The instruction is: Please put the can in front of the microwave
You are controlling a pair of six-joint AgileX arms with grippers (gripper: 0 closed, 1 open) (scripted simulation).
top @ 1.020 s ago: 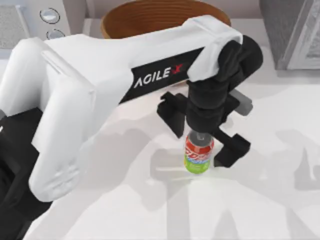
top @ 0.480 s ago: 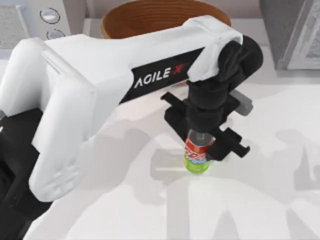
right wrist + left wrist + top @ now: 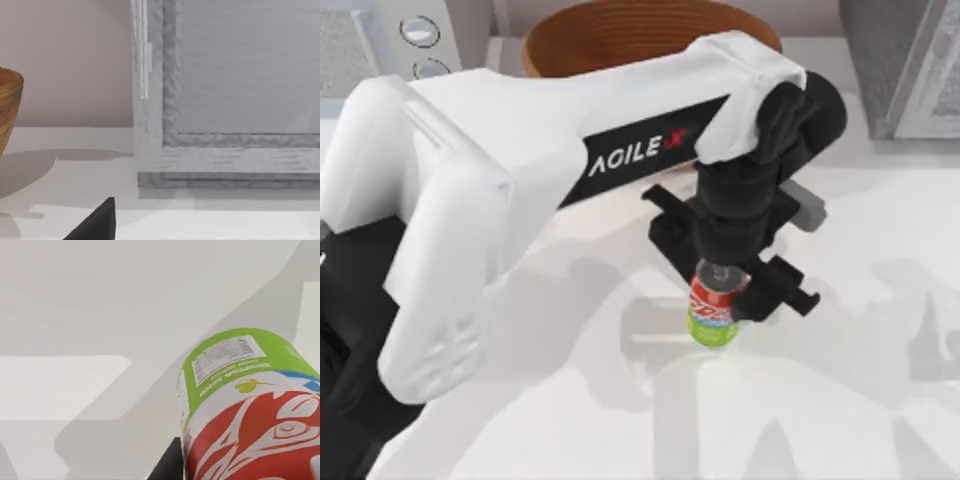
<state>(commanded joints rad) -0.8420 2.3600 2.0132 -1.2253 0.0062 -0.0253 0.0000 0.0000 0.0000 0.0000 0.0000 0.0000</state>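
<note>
The can (image 3: 713,312), with its red upper band and lime-green base, stands upright near the middle of the table. My left gripper (image 3: 725,287) comes down from above and is shut on the can's upper part, one black finger on each side. The left wrist view shows the can (image 3: 250,405) close up, with its green base toward the white table. The microwave (image 3: 380,40), pale with two round knobs, sits at the table's far left corner, partly behind my left arm. My right gripper (image 3: 95,222) is parked off to the right, facing the dark grey box.
A large woven brown bowl (image 3: 620,35) stands at the back centre, just behind my left arm's wrist. A dark grey speckled box with a light frame (image 3: 905,65) occupies the far right corner. The white table (image 3: 840,400) lies open in front and to the right of the can.
The left gripper's fingers, spread wide beside the can a second ago, have closed onto it. Since half a second ago nothing has visibly moved.
</note>
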